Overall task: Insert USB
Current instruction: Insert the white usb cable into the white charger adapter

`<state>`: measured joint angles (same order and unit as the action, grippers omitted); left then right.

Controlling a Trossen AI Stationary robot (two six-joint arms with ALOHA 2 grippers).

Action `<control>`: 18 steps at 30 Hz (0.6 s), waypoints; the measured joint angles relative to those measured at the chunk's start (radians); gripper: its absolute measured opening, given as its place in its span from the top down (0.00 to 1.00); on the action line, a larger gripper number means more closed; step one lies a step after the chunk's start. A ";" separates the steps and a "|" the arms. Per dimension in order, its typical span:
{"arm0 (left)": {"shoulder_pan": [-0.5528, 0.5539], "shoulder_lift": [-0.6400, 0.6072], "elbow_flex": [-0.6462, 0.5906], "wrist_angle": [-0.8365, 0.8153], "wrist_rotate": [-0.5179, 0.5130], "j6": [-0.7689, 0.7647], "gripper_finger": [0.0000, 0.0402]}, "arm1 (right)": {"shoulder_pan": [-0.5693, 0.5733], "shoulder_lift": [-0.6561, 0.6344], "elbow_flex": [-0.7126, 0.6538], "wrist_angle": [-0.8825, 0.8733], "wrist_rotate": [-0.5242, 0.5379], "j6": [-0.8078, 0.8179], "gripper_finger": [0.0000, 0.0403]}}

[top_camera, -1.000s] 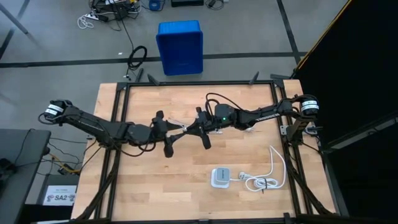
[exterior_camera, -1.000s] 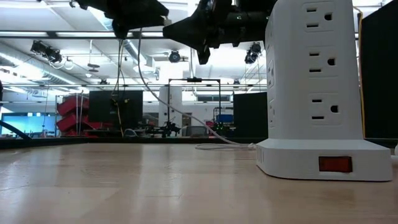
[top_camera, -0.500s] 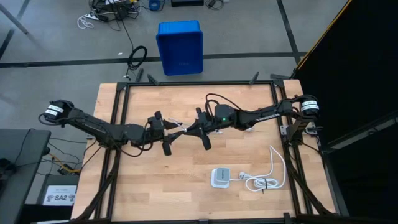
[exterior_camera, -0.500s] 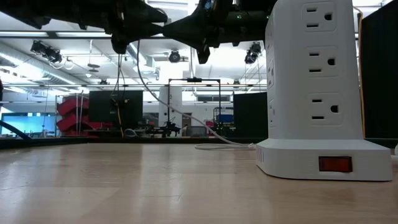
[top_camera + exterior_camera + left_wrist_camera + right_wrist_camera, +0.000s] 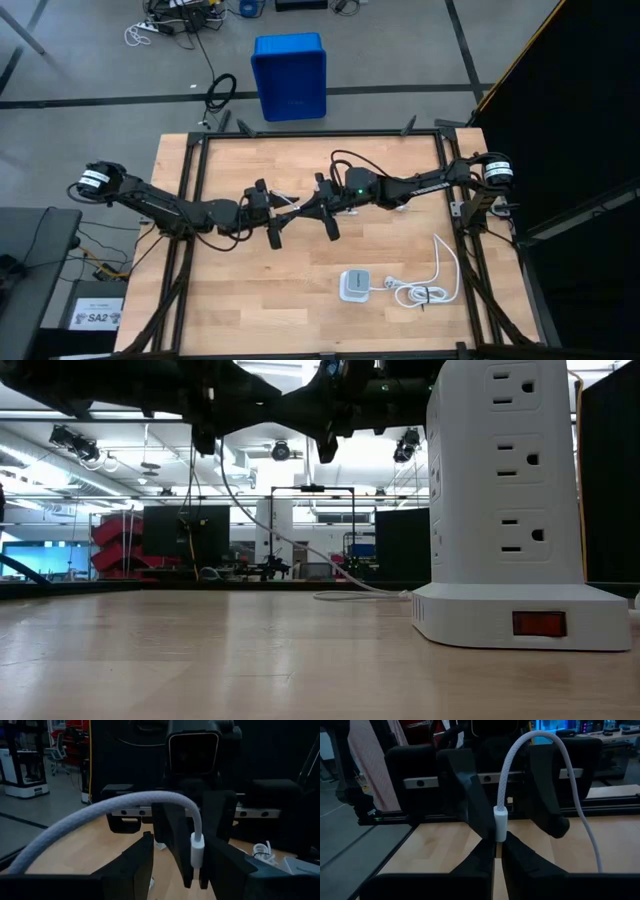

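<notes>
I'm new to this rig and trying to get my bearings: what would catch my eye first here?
Above the middle of the wooden table, two dark arms meet tip to tip. The right end effector is shut on the plug of the white USB cable, while the left end effector faces it with fingers apart. In the low view, a tall white power tower looms at the right.
</notes>
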<state>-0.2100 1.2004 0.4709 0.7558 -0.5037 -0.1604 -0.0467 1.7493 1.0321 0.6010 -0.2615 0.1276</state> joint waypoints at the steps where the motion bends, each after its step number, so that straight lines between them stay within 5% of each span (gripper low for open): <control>1: 0.000 -0.002 0.000 -0.001 0.000 0.000 0.63 | 0.000 0.000 0.000 0.000 0.000 0.000 1.00; 18: 0.000 -0.003 0.000 0.012 -0.003 -0.001 0.80 | -0.001 0.000 0.000 -0.001 0.006 0.005 1.00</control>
<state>-0.2104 1.1976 0.4709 0.7681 -0.5068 -0.1612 -0.0475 1.7493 1.0321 0.6001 -0.2552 0.1329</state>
